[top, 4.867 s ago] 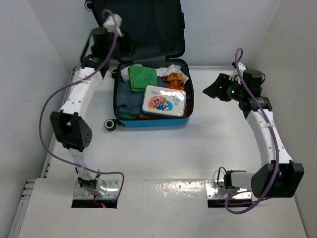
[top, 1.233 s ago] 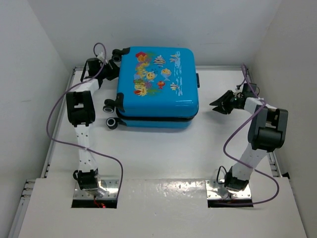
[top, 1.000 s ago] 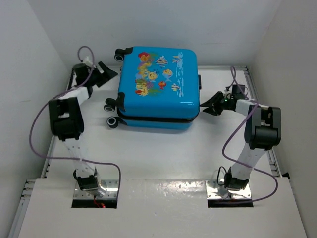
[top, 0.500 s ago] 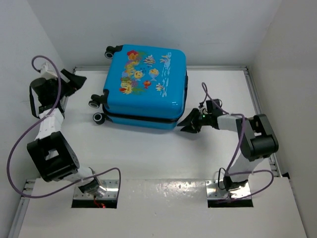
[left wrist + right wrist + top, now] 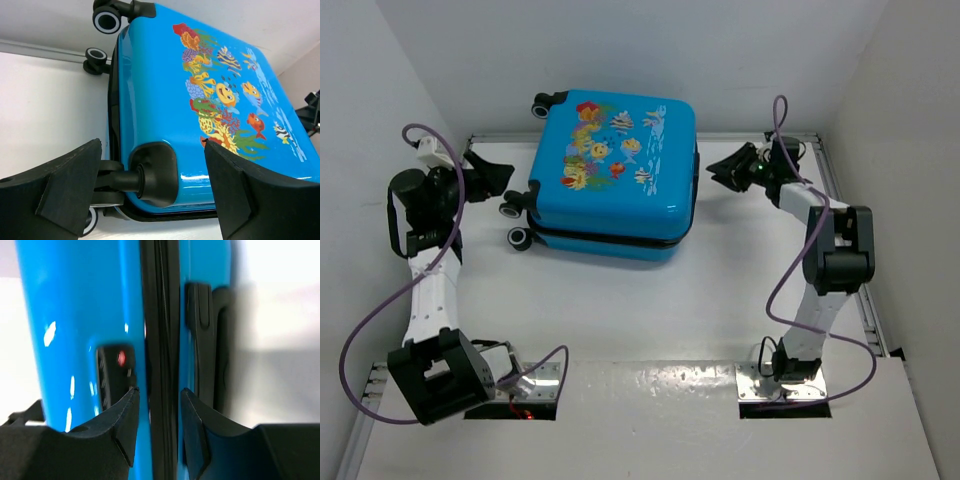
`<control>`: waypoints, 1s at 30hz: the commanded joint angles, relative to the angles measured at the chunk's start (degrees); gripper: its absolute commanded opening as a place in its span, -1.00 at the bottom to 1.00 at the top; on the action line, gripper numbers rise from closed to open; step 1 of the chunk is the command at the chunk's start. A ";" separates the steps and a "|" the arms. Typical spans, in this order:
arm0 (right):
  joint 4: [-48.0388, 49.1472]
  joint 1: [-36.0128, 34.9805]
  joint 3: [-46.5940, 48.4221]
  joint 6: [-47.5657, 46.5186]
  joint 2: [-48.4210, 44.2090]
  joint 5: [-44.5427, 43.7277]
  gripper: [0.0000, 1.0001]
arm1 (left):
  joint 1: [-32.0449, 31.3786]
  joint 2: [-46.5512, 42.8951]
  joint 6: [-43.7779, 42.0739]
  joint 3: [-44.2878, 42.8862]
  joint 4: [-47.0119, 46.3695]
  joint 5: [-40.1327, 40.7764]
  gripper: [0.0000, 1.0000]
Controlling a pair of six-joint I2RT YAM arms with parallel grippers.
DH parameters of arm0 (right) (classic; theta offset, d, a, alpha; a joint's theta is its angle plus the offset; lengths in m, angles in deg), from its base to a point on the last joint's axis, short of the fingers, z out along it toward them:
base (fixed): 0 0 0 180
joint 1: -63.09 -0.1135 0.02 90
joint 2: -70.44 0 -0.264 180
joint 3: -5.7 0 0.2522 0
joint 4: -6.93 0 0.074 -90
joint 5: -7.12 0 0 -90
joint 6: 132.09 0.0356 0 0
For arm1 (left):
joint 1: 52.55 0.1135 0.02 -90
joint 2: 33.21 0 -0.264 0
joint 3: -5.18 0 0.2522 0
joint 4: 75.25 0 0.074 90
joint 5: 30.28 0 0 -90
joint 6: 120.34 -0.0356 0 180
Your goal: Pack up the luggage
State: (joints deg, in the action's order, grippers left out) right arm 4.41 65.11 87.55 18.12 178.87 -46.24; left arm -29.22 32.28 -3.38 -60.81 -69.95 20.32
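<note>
The luggage point(image 5: 610, 170) lies flat and closed at the back of the table, blue shell with fish prints facing up. My left gripper point(image 5: 498, 180) hangs open just left of it, level with the black wheels point(image 5: 516, 237). In the left wrist view the wide-apart fingers frame a wheel mount point(image 5: 152, 172) on the luggage point(image 5: 165, 90), touching nothing. My right gripper point(image 5: 720, 168) points at the luggage's right side. In the right wrist view its jaws point(image 5: 157, 395) stand partly open before the black zipper band point(image 5: 160, 315), next to a side handle point(image 5: 205, 340), with nothing between them.
White walls close in on the left point(image 5: 370, 120), back and right point(image 5: 910, 150). A low rail point(image 5: 840, 210) runs along the table's edges. Purple cables point(image 5: 370, 320) loop off both arms. Bare tabletop point(image 5: 640, 310) lies in front of the luggage.
The lid has come shut and the luggage has slid left. My right gripper moved from its front right corner to its right side. My left gripper swung out left, then came back nearer the wheels.
</note>
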 commanded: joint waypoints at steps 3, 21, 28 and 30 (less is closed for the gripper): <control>2.46 -1.32 4.94 -0.27 7.14 -1.92 -0.24 | -0.57 -1.51 -2.61 0.90 2.57 2.83 0.74; 14.49 -1.58 7.49 7.11 16.03 5.45 -0.24 | -0.57 0.86 -1.04 -0.16 4.25 5.03 0.74; 16.17 -1.58 8.90 8.00 18.58 7.91 -0.24 | -1.62 2.01 0.11 -0.16 4.25 6.09 0.74; 16.79 -1.58 9.25 8.44 19.63 8.62 -0.24 | -2.15 2.01 0.11 -0.16 4.25 6.61 0.74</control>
State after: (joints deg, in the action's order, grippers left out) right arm 17.48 63.96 94.72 25.51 196.94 -40.01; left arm -30.45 34.51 -4.10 -60.46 -64.47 26.05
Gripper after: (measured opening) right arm 0.382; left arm 0.870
